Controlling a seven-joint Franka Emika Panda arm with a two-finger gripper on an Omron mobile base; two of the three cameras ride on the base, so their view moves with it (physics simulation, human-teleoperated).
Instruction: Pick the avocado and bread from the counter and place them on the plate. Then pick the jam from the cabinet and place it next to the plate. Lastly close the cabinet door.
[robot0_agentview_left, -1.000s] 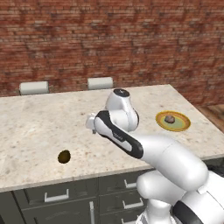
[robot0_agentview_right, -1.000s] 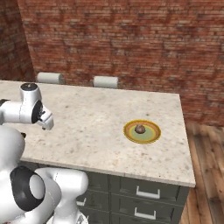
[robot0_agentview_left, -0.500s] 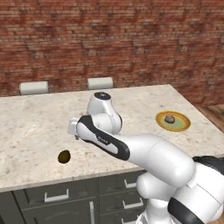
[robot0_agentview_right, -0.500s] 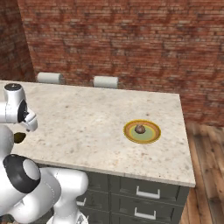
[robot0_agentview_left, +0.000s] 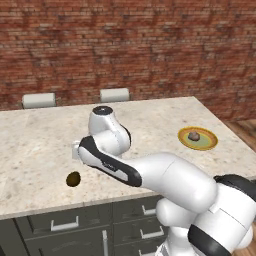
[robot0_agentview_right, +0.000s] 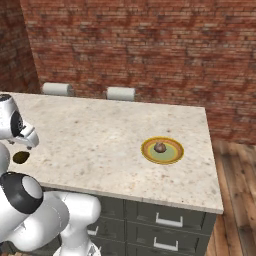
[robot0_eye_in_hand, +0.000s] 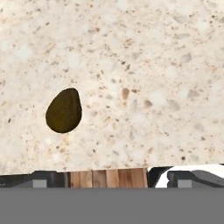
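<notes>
Drawers (robot0_agentview_right: 170, 220): nearest you, dark grey fronts with silver handles under the front edge of the desk; a strip of wooden floor (robot0_agentview_right: 240, 190) shows to the right in the right base view.
Desk (robot0_agentview_left: 150, 120): beige speckled stone slab carrying everything below; its front edge runs along the bottom of the hand view.
Avocado (robot0_agentview_left: 73, 178): dark olive egg shape lying on the desk near the front edge, at the left in the left base view; in the hand view you see it at (robot0_eye_in_hand: 64, 110), left of centre, narrow end upward, alone on bare stone; in the right base view it peeks out at (robot0_agentview_right: 20, 157) beside the white arm.
Jaws: the hand hangs above the desk just beyond the avocado, pointed down; the fingertips can be made out at the bottom edge of the hand view, spread apart, so you can tell that the jaws stand open; nothing visible between them.
Plate (robot0_agentview_left: 186, 142): small round yellow plate further back, toward the right end of the desk, well apart from the avocado.
Bread (robot0_agentview_left: 194, 135): grey-brown lumpy piece resting on the middle of the plate; seen also at (robot0_agentview_right: 160, 147).
Far edge: two pale chair backs (robot0_agentview_left: 114, 94) rise behind the desk; a red brick wall (robot0_agentview_left: 130, 45) closes the scene.
</notes>
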